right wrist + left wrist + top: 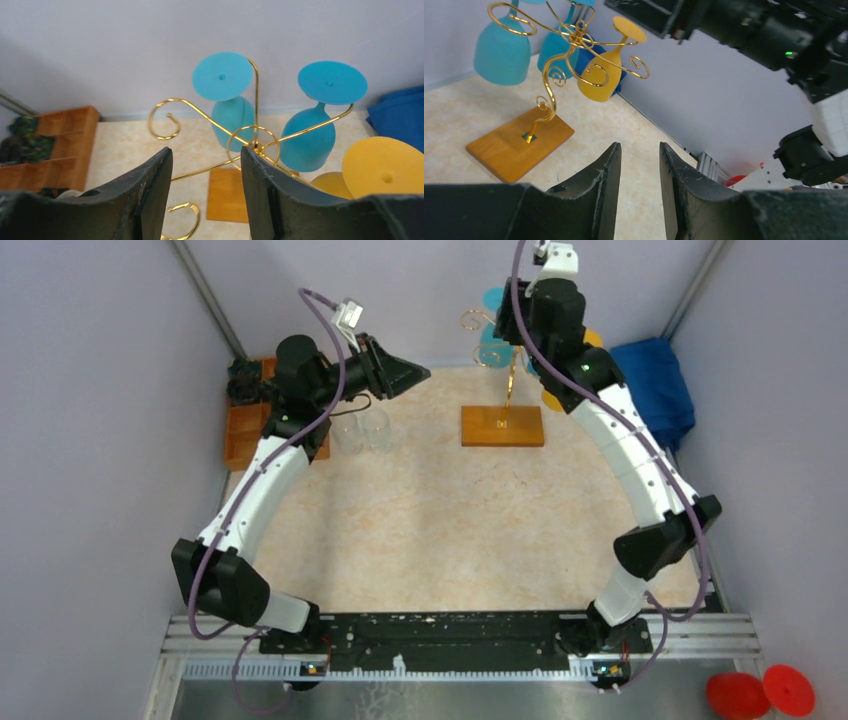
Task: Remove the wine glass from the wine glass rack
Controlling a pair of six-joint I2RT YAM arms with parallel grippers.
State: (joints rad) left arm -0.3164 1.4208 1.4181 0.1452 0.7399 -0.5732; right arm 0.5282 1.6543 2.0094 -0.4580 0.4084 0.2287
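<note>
Left arm (262, 475) and right arm (630, 445) on the black metal base rail (440, 628): white shells, black joints, purple cables (516, 280); left gripper (640, 147) fingers (606, 195) scuffed black.

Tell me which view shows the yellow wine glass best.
The left wrist view: the yellow wine glass hangs upside down on the wine glass rack, seen whole. The right wrist view shows mainly its foot; the top view only slivers behind the right arm.
</note>
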